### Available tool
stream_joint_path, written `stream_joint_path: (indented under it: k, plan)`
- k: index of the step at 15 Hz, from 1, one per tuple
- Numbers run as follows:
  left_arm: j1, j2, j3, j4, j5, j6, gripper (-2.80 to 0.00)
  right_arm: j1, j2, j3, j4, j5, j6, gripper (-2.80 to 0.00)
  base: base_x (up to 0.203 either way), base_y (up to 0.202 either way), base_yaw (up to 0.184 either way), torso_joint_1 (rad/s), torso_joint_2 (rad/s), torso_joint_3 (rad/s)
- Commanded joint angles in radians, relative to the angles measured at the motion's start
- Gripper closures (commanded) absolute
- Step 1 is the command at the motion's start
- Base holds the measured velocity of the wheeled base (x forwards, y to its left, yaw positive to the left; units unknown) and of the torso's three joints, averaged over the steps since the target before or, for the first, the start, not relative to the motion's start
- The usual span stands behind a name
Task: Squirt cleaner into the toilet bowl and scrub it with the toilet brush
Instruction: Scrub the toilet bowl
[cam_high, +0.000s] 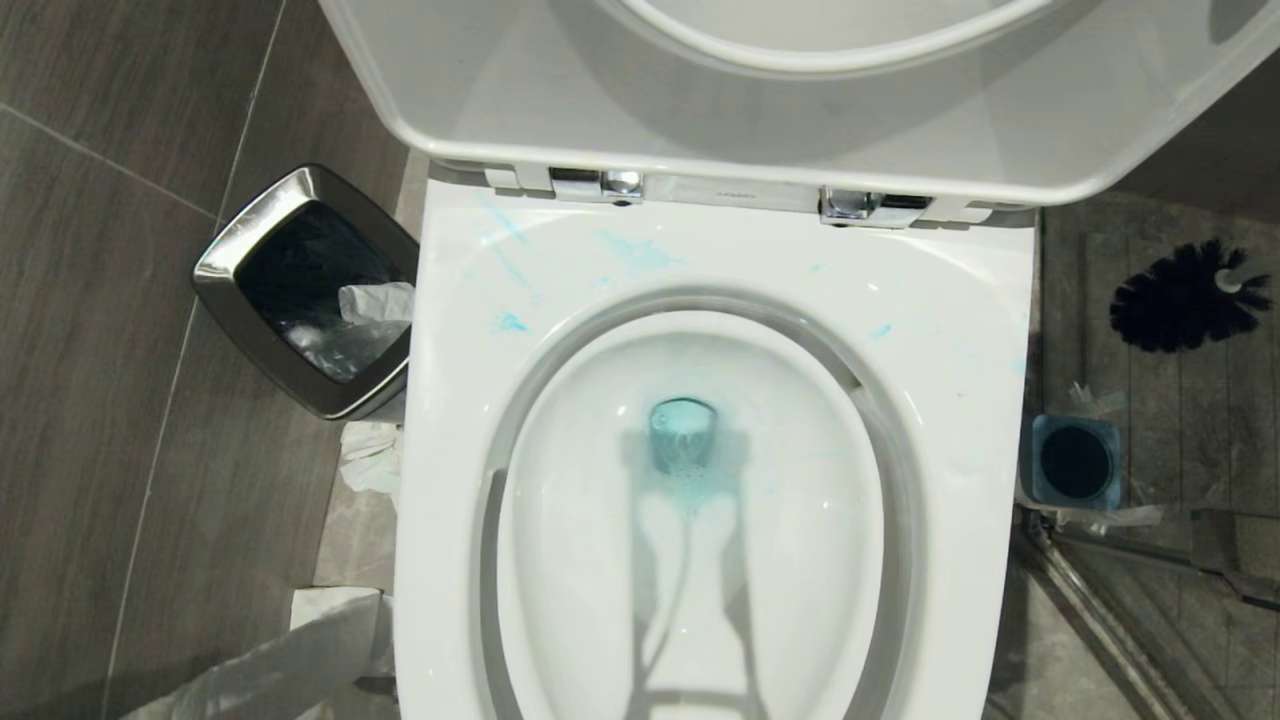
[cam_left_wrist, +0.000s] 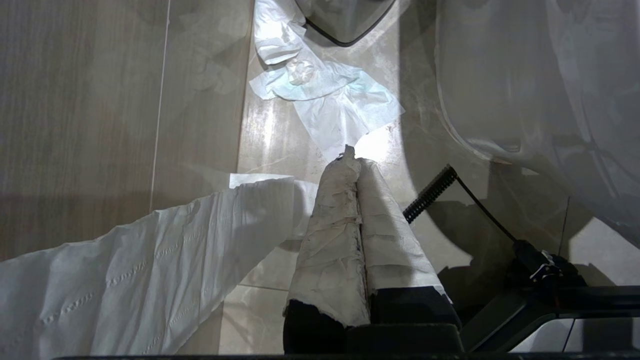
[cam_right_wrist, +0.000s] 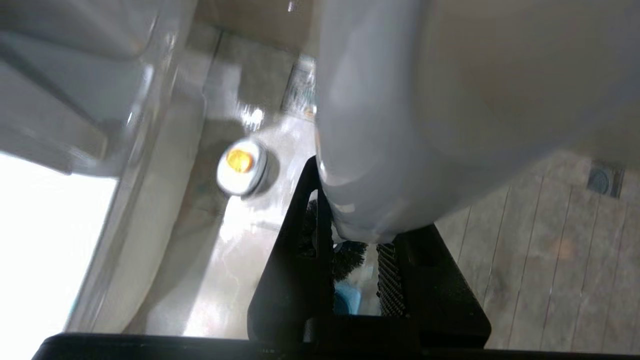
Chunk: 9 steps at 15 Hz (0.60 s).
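Toilet bowl (cam_high: 960, 330) w/ blue cleaner (cam_high: 683, 440) pooled at drain, bin (cam_high: 215, 265) w/ liner + tissue beside it, blue holder (cam_high: 1075, 462) w/o brush, toilet brush (cam_high: 1185, 295) lifted above holder, handle pinched in right gripper (cam_right_wrist: 356, 239), left gripper (cam_left_wrist: 356, 200) pressed shut nr floor.

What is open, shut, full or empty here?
lid: up.
toilet bowl: blue cleaner pooled inside.
toilet brush: out of its holder.
holder: empty.
bin: open, tissue inside.
right gripper: jaws shut on toilet brush.
left gripper: jaws shut.
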Motion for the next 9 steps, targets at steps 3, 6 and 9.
stream_joint_path:
  k: [3, 6, 9]
  plan:
    - [0.000, 0.001, 0.002, 0.000, 0.000, 0.000, 0.00, 0.004, 0.002, -0.079, 0.056, -0.009, 0.000, 0.00, 0.000, 0.000, 0.000, 0.001, 0.00, 0.026]
    - [0.000, 0.001, 0.002, 0.000, 0.000, 0.000, 0.00, 0.005, 0.006, -0.108, 0.057, -0.025, -0.001, 0.00, 0.000, 0.000, 0.000, 0.001, 0.00, 0.160]
    - [0.000, 0.001, 0.002, 0.000, 0.000, 0.002, 0.00, 0.005, 0.008, -0.134, 0.068, -0.033, -0.002, 0.00, 0.000, 0.000, 0.000, 0.001, 0.00, 0.195]
